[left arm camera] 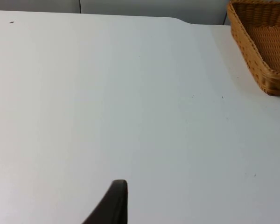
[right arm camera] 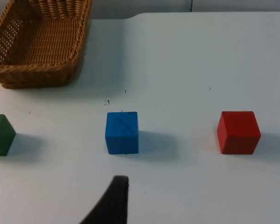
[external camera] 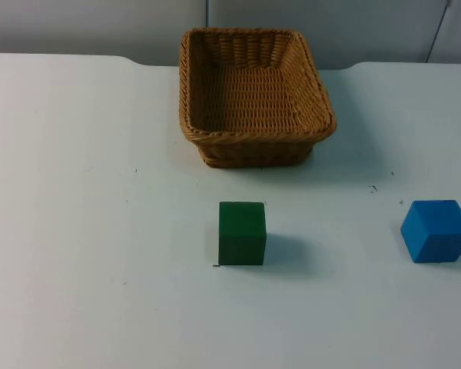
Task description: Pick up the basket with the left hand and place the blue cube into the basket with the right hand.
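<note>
A brown wicker basket point(external camera: 253, 96) stands empty on the table at the back middle, close to the wall. The blue cube point(external camera: 436, 231) rests on the table near the right edge, in front of the basket and to its right. In the right wrist view the blue cube point(right arm camera: 122, 132) lies a short way ahead of my right gripper point(right arm camera: 113, 200), apart from it, with the basket point(right arm camera: 37, 46) farther off. My left gripper point(left arm camera: 112, 205) hangs over bare table, well away from the basket point(left arm camera: 266, 51), of which one corner is seen.
A green cube point(external camera: 242, 233) sits in the table's middle, just in front of the basket. A red cube point(right arm camera: 238, 132) lies on the blue cube's far side from the green cube point(right arm camera: 0, 134). The grey partition wall point(external camera: 100, 23) closes the table's back edge.
</note>
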Robot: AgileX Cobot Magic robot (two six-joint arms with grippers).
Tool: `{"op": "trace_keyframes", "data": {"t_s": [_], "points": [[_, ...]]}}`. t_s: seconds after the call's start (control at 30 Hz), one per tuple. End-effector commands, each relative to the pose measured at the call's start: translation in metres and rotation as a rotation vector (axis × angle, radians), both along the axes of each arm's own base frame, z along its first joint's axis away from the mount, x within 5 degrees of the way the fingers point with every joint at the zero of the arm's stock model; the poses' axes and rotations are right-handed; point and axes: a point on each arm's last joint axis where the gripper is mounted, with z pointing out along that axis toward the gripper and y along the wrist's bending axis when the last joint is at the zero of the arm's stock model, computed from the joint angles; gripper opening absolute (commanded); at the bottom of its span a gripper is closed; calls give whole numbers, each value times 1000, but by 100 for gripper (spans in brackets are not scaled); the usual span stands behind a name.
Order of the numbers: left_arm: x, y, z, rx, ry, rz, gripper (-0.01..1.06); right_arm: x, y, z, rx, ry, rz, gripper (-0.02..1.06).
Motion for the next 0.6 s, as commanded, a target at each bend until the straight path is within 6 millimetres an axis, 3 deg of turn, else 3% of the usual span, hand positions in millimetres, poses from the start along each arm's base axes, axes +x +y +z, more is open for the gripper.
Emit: {"op": "trace_keyframes", "data": {"t_s": [0.0, 0.57], "points": [[0, 0, 0, -6, -14, -1, 105, 1, 0, -2, -2, -3, -5, 104], [0, -3, 2, -31, -25, -21, 105, 6, 1, 2, -5, 21, -5, 104]]}}
